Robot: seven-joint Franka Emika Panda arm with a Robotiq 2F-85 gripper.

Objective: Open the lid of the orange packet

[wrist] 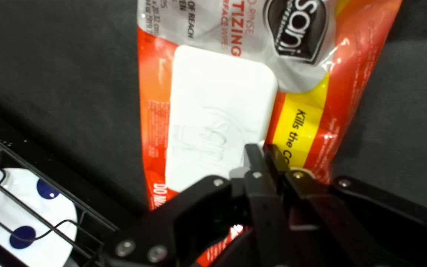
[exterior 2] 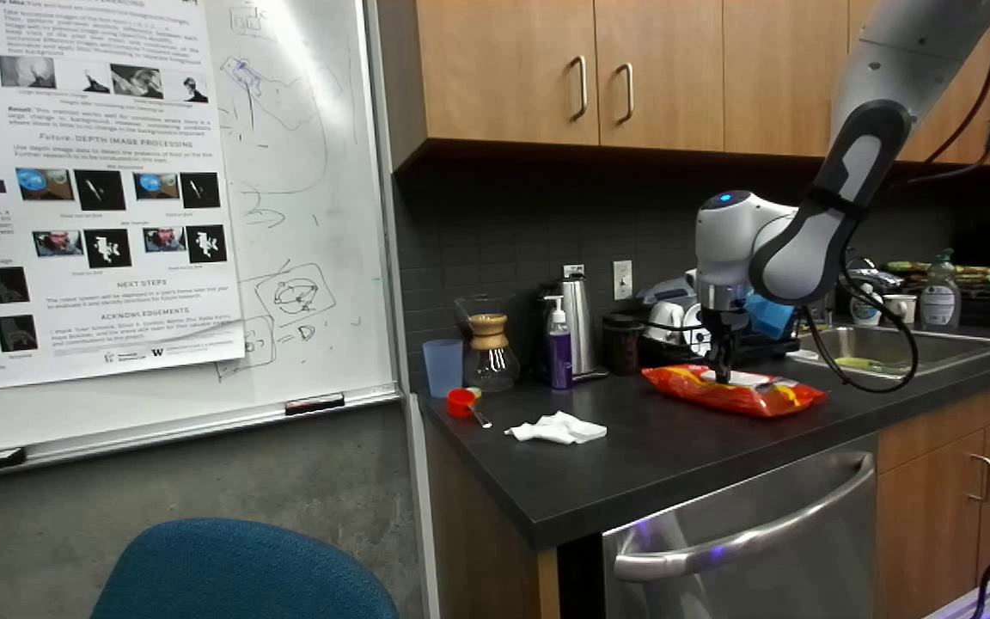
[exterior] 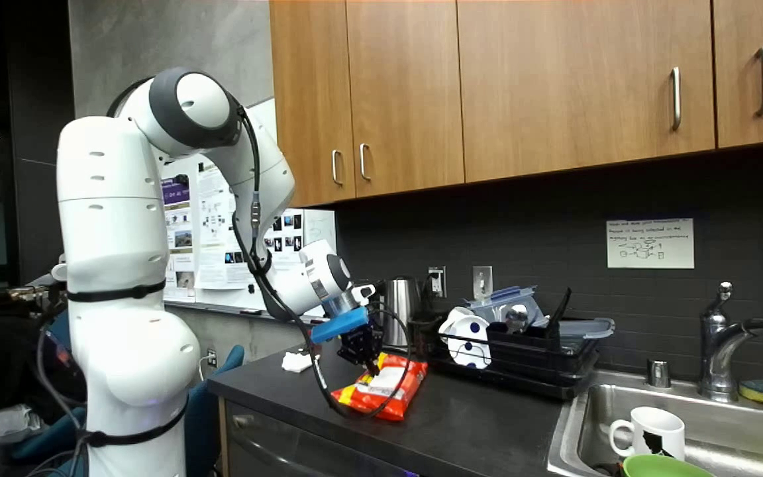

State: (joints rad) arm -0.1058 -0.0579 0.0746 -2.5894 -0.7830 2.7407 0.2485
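Note:
The orange packet lies flat on the dark counter and shows in both exterior views. In the wrist view the packet is orange-red with yellow and silver printing. Its lid is a white, rounded rectangular plastic flap lying flat and closed on the packet. My gripper points down with its fingertips close together at the lid's edge beside the yellow band. In both exterior views the gripper reaches down to the packet's top. Whether the lid's edge is between the fingertips is hidden.
A black dish rack with a dotted plate stands beside the packet. A steel kettle and purple soap bottle stand behind. A crumpled tissue and red scoop lie near the counter's end. A sink is beyond the rack.

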